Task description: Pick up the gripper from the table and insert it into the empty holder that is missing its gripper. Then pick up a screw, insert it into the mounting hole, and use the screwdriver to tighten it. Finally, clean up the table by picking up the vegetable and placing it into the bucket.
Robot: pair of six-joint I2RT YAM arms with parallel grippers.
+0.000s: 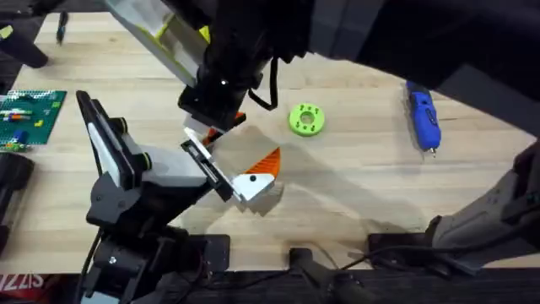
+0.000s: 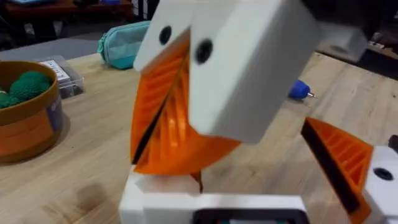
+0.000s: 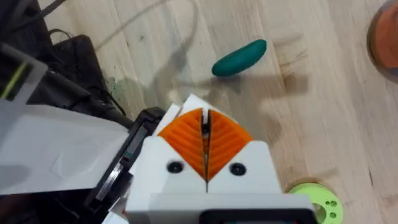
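Orange-padded right pincer (image 3: 204, 117) was clamped on the gripper (image 1: 197, 135), held white base down directly above the holder (image 1: 209, 169) over the tabletop (image 1: 363, 186), long axis pointing into it, contact impossible to tell.

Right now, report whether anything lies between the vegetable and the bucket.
Nothing visible does. In the right wrist view, only bare table lies between the vegetable and the bucket at the edge.
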